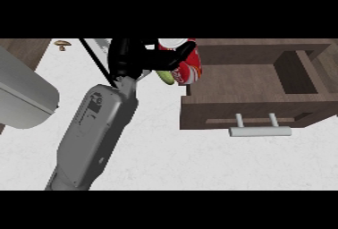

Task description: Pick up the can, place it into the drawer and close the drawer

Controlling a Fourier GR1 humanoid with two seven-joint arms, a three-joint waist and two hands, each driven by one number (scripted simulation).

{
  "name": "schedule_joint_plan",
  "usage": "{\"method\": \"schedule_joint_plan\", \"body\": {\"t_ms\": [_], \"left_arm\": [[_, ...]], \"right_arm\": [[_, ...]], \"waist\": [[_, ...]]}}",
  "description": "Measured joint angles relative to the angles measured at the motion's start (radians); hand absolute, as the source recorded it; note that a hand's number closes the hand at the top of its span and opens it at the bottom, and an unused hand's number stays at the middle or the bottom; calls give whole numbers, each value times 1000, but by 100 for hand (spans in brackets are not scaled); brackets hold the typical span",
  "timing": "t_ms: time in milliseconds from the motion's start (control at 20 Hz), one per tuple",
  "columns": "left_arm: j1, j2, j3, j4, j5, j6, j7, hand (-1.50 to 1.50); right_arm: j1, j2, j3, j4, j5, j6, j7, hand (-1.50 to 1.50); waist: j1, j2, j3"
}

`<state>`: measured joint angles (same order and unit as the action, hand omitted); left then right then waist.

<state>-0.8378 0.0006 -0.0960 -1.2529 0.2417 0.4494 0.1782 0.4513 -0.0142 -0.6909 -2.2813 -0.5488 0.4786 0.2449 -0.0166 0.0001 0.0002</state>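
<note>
Grey forearm [92,134] rising from the lower edge — 1 hand carrying the can toward the open drawer.

Its black hand [135,56] is curled round the red can [188,67], held tilted just at the left wall of the wooden drawer [251,85] — likely so it can clear the rim. Something green [165,77] shows beneath. The handle [260,131] faces the robot, ready for the closing push. Which arm this is I cannot tell for sure; it looks like the left.

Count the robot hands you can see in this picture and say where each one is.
1. A black hand at the top centre curls round the red can, just left of the open drawer. The other hand is out of view.
</note>
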Motion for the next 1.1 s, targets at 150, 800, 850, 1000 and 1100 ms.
{"method": "schedule_joint_plan", "body": {"t_ms": [150, 800, 850, 1000, 1100], "left_arm": [[-81, 2, 9, 82, 11, 10, -8, 150], [-347, 0, -66, 364, 154, 116, -83, 150], [-366, 0, -62, 398, 168, 113, -99, 150], [-427, 0, -88, 466, 210, 133, -118, 150], [-450, -1, -117, 502, 249, 147, -138, 150]], "right_arm": [[1, 2, -1, 9, 5, 7, -8, -150], [-25, -4, 10, -26, -13, -30, 33, -150], [-21, -6, 4, -24, -23, -23, 32, -150], [-49, -7, 16, -10, 6, -28, 33, -150], [-60, -4, 22, -8, 17, -32, 37, -150]], "waist": [[-3, 1, 0], [-15, 4, 0], [-19, 5, 0], [-22, 6, 0], [-26, 7, 0]]}}
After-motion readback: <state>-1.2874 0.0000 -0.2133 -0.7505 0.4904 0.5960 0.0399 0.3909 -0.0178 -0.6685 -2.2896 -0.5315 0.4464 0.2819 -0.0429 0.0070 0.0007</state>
